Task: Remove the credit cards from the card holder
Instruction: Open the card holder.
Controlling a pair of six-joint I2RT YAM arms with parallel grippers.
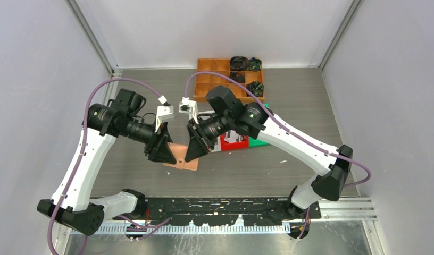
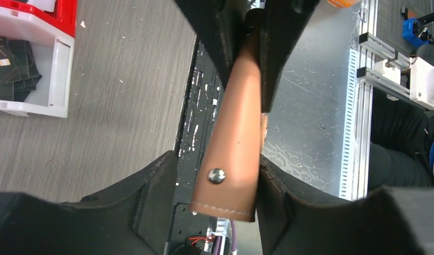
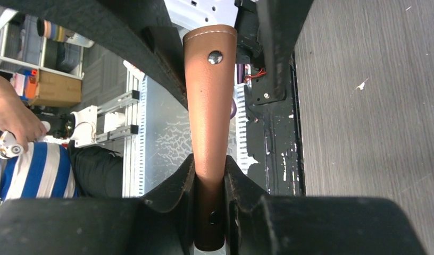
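Note:
The card holder (image 1: pixel 183 164), salmon-tan leather with a metal snap stud, hangs folded between both grippers above the table's front middle. My right gripper (image 3: pixel 209 172) is shut on one end of the card holder (image 3: pixel 209 106). At the other end of the card holder (image 2: pixel 233 143), by the stud, my left gripper (image 2: pixel 217 172) stands open: one finger touches the leather and the other is a little apart. Dark credit cards (image 2: pixel 13 64) lie in a white bin (image 2: pixel 58 74). From above, the left gripper (image 1: pixel 163 154) and right gripper (image 1: pixel 196 150) face each other.
A red bin (image 1: pixel 228 143) and a green bin (image 1: pixel 259 141) sit just right of the grippers. An orange compartment tray (image 1: pixel 212 79) with dark objects stands at the back. A black rail (image 1: pixel 231 204) runs along the near edge. A person (image 3: pixel 28 159) sits beyond it.

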